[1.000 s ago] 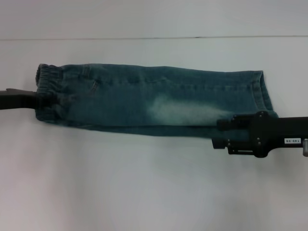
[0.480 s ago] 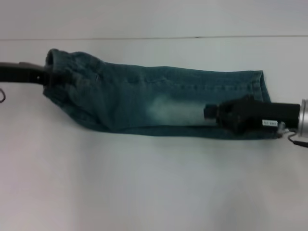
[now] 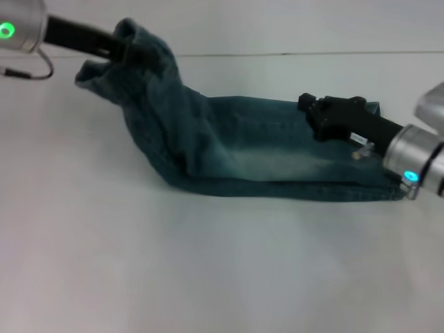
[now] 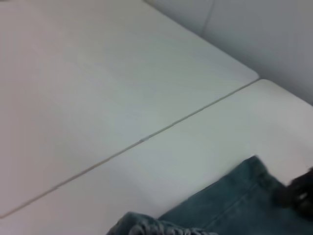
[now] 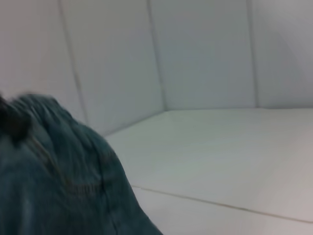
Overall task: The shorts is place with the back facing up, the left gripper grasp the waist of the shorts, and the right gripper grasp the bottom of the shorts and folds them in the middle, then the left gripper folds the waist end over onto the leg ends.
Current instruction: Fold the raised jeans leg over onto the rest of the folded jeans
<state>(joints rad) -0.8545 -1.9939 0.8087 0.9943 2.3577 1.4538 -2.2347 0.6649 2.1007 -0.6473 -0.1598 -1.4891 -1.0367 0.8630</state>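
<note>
The faded blue-green denim shorts (image 3: 263, 156) lie folded lengthwise on the white table (image 3: 222, 263). My left gripper (image 3: 127, 48) is at the far left, shut on the waist end (image 3: 142, 59), which it holds well above the table so the cloth slopes down to the flat part. My right gripper (image 3: 306, 105) reaches in from the right, over the shorts near the leg ends (image 3: 379, 109). In the left wrist view the denim (image 4: 230, 208) shows with the puckered band (image 4: 156, 227) at the edge. The right wrist view shows the raised denim (image 5: 58, 186).
A thin seam line (image 3: 291, 53) crosses the table beyond the shorts. White wall panels (image 5: 205, 54) stand behind the table. Bare table surface stretches in front of the shorts.
My left gripper has lifted the waist end up and to the right, off the table. My right arm has moved from the shorts' near edge to above the leg end.
</note>
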